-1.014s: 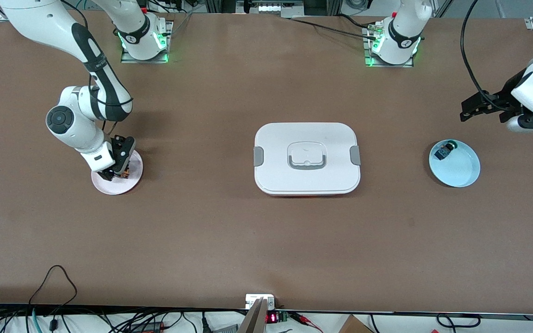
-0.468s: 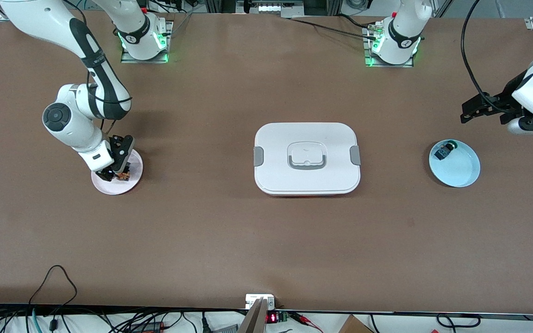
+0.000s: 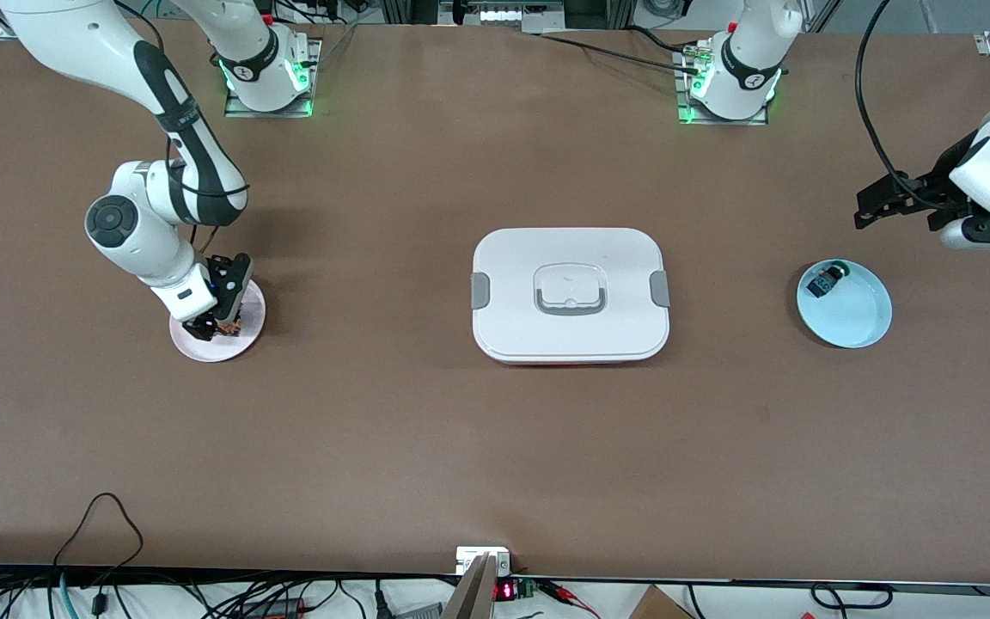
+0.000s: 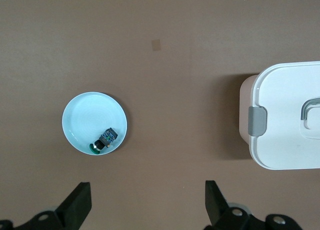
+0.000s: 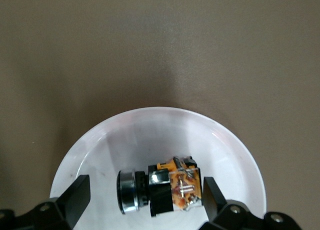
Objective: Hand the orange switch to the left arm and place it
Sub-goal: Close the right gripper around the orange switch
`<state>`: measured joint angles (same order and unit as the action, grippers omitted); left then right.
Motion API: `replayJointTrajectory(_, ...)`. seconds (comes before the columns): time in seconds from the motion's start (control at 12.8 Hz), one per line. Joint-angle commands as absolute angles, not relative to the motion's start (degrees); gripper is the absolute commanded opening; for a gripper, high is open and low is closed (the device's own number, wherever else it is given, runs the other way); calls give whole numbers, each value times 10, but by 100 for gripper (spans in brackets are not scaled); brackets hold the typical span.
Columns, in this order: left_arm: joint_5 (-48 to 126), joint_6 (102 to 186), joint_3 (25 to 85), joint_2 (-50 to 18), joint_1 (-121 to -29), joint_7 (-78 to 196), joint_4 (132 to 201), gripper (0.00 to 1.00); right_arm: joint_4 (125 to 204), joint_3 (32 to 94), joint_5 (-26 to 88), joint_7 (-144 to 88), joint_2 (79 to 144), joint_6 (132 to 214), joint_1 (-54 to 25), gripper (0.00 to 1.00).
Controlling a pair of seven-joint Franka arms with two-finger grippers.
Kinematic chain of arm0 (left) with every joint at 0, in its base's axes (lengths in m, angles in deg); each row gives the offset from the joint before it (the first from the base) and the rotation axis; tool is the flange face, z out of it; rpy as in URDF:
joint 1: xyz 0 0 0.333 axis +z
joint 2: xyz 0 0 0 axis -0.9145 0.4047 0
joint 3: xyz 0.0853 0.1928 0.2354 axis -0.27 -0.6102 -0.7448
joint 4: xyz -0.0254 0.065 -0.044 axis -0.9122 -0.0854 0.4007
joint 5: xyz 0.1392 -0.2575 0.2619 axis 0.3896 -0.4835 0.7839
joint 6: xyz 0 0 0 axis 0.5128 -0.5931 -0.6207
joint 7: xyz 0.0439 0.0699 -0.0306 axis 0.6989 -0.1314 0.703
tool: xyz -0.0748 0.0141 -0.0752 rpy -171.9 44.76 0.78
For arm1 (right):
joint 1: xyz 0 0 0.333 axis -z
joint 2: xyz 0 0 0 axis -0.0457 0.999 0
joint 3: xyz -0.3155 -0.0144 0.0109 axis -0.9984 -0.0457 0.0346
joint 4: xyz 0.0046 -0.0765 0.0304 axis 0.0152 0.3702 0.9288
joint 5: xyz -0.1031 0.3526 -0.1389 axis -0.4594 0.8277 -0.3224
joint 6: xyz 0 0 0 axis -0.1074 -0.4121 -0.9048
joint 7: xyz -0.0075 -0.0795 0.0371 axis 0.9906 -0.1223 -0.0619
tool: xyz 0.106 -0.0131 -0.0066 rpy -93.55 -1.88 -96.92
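Observation:
The orange switch (image 3: 229, 325), a tiny black body with orange parts and a silver round end, lies on its side in a small pinkish-white plate (image 3: 246, 340) toward the right arm's end of the table. My right gripper (image 3: 218, 321) is down in that plate and open. In the right wrist view its fingers stand on either side of the switch (image 5: 175, 189), one finger close to the orange end. My left gripper (image 3: 877, 202) is open and empty, up in the air toward the left arm's end. The white box (image 3: 571, 295) sits at the table's middle.
A light blue plate (image 3: 858, 320) holds a tiny black-blue component with a green end (image 3: 823, 282), nearer to the front camera than the left arm's base. The left wrist view shows that plate (image 4: 82, 115), the component (image 4: 104, 140) and the box's clip side (image 4: 285, 120).
The right arm shifted slightly over the pinkish plate and came back; its gripper stays down around the switch. The left arm has barely moved.

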<state>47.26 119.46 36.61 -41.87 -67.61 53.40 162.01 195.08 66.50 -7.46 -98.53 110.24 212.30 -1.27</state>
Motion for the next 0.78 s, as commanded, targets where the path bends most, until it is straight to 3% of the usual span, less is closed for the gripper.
replayJointTrajectory(0.0,472,1179,367,-408,-677,528,1598,100,1941,670,-80,-995,1126,2151,-7,100)
replayJointTrajectory(0.7,471,1163,367,-408,-678,529,1595,100,1933,676,-83,-1004,1108,2147,-8,99)
